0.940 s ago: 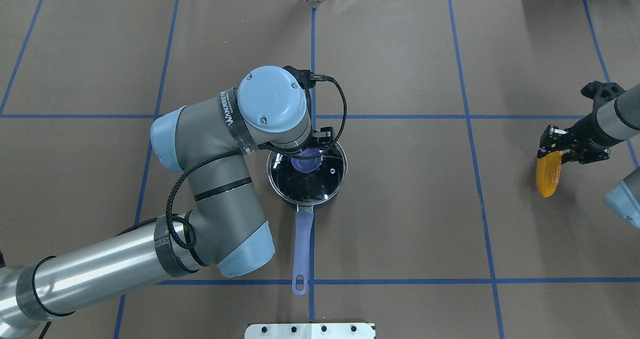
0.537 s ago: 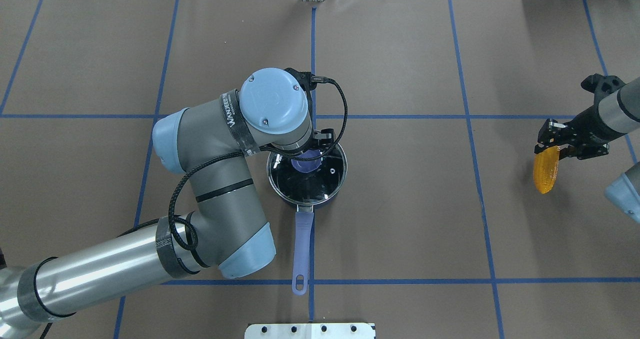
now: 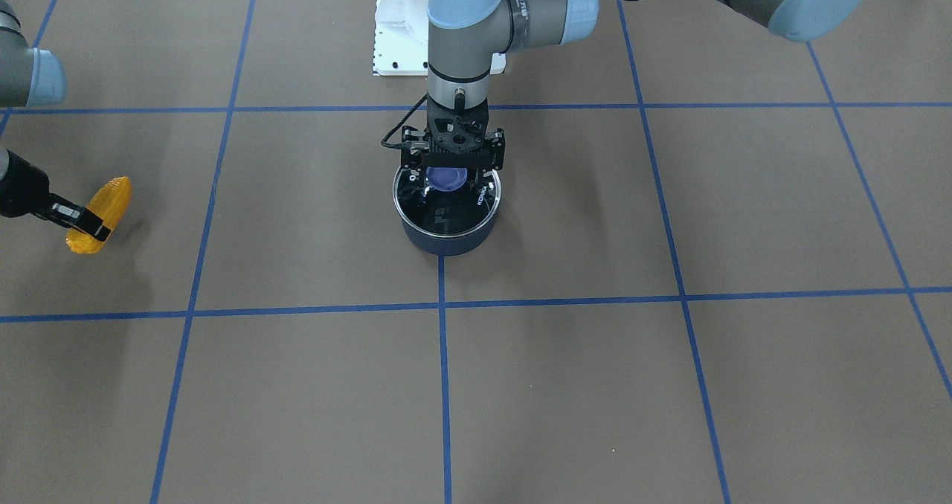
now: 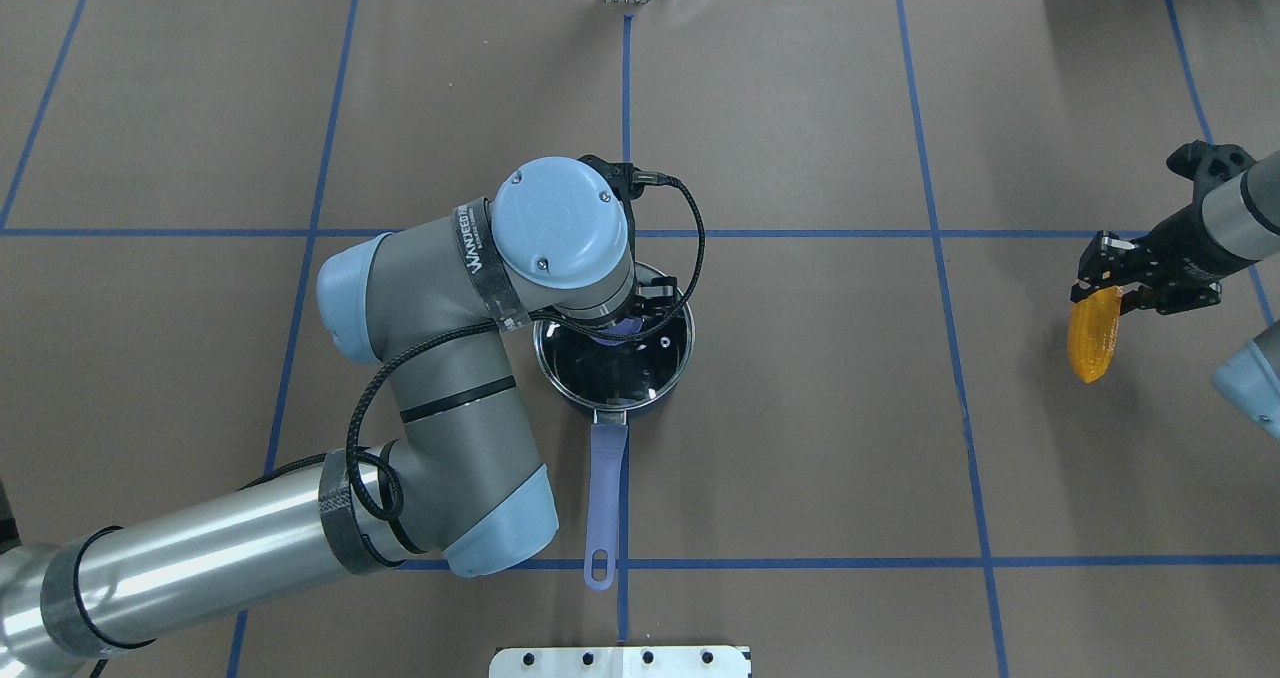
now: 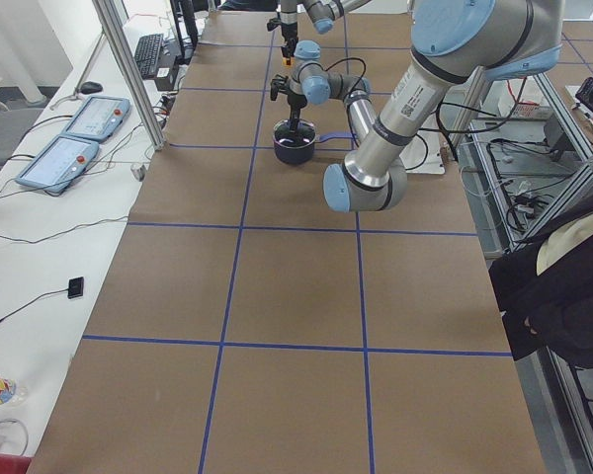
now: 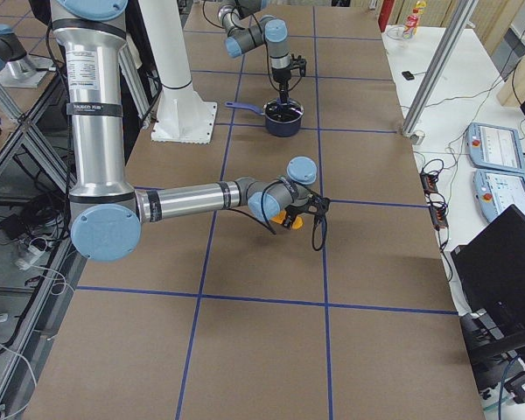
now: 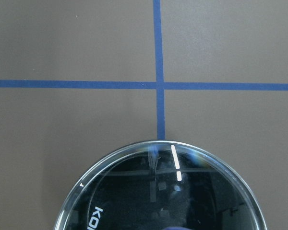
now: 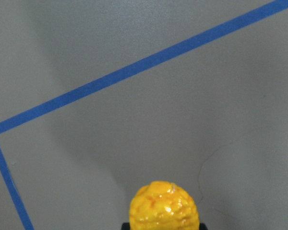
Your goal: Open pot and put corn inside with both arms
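The dark navy pot (image 4: 655, 390) stands mid-table with its glass lid (image 3: 446, 210) on and its blue handle (image 4: 606, 488) pointing toward the robot. My left gripper (image 3: 451, 171) hangs straight down over the lid, open, with its fingers on either side of the blue knob (image 3: 448, 180). The left wrist view shows the lid's far rim (image 7: 158, 146). My right gripper (image 4: 1100, 280) is shut on the orange-yellow corn (image 4: 1092, 340), held just above the table far to the right. The corn also shows in the front-facing view (image 3: 100, 207) and the right wrist view (image 8: 164, 206).
Blue tape lines (image 4: 940, 233) grid the brown table cover. The robot's white base plate (image 4: 620, 661) sits at the near edge. Frame posts (image 5: 128, 79) and control panels (image 5: 64, 158) line the far table edge. A person (image 5: 563, 286) stands at the robot's side.
My left wrist has shifted slightly right and toward the robot over the lid, now covering most of the knob. My right gripper with the corn has barely shifted.
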`<state>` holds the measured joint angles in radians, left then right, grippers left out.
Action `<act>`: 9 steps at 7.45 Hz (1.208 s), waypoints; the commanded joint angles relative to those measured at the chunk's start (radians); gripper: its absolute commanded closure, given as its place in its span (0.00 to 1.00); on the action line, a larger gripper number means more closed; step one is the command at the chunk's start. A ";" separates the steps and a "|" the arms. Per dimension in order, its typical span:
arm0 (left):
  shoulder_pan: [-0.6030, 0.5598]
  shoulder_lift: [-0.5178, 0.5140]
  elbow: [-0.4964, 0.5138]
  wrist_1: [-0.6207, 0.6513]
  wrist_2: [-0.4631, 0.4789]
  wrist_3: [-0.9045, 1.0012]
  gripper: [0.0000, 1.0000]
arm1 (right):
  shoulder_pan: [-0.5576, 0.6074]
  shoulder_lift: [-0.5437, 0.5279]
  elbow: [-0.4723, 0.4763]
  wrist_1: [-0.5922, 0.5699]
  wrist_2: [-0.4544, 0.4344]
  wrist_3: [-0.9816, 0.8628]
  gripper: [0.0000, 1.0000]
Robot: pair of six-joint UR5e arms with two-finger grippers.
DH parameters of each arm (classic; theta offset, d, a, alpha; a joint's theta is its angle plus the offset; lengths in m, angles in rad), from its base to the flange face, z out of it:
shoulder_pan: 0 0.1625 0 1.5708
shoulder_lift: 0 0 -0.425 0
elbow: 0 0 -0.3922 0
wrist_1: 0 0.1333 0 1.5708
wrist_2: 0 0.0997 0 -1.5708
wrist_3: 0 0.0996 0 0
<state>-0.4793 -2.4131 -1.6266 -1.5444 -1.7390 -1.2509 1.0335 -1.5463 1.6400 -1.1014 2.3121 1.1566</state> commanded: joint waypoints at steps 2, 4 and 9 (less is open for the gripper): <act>0.002 0.000 -0.009 0.001 -0.008 0.005 0.53 | 0.011 0.003 0.001 -0.002 0.013 0.000 0.82; 0.001 -0.003 -0.036 0.007 -0.010 0.010 0.64 | 0.046 0.038 0.003 -0.046 0.039 0.000 0.82; -0.194 0.224 -0.263 0.040 -0.201 0.288 0.64 | 0.044 0.369 0.164 -0.544 0.046 0.133 0.81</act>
<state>-0.6119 -2.2693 -1.8325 -1.5030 -1.8785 -1.0542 1.0964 -1.2627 1.7863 -1.5800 2.3616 1.2070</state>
